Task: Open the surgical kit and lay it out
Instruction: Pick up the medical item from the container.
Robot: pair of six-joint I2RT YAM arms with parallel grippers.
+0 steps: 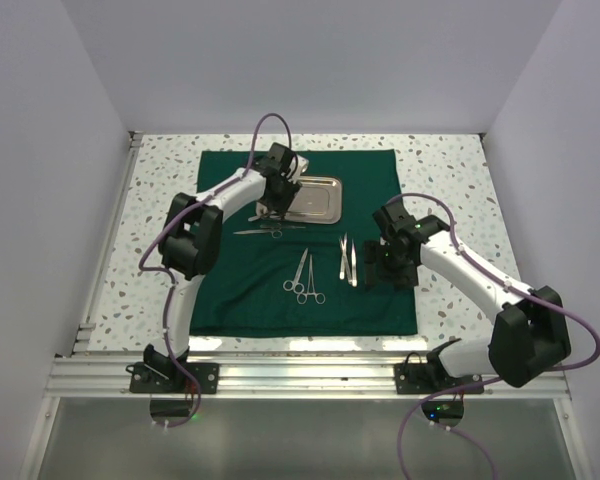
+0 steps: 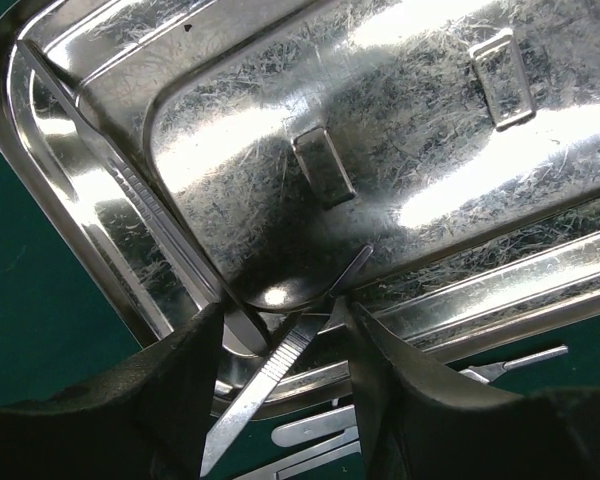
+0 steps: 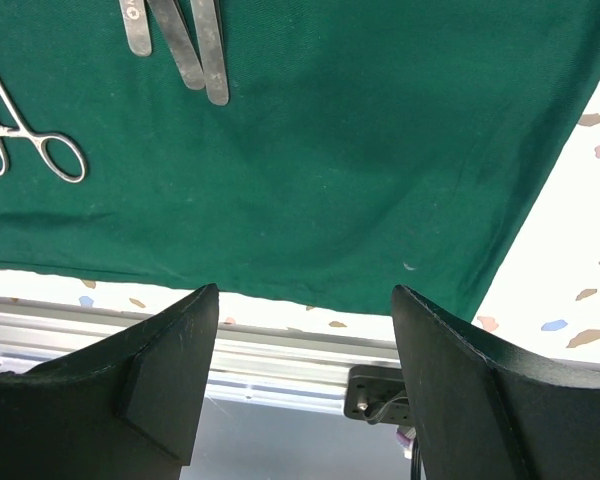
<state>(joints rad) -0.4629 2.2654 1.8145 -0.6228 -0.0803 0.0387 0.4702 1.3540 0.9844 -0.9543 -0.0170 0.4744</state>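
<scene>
Speckled tabletop scene: straddles a scalpel handle [image 2: 270, 375] at the steel tray [image 1: 325, 195]'s near-left corner with left gripper [image 2: 280, 340] fingers apart, probably to lift it onto the spread green cloth [image 1: 380, 180] beside scissors [image 1: 305, 277] and tweezers [image 1: 348, 258], and hovers right gripper [image 3: 302, 300] spread and empty over the cloth's near-right part.

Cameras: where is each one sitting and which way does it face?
Top: above and behind the bases, looking down on the green cloth; both arms show.
Left wrist: close over the steel tray; left gripper open at bottom.
Right wrist: faces the cloth's near edge; right gripper open at bottom.
Shared: tweezers in top and right wrist.
</scene>
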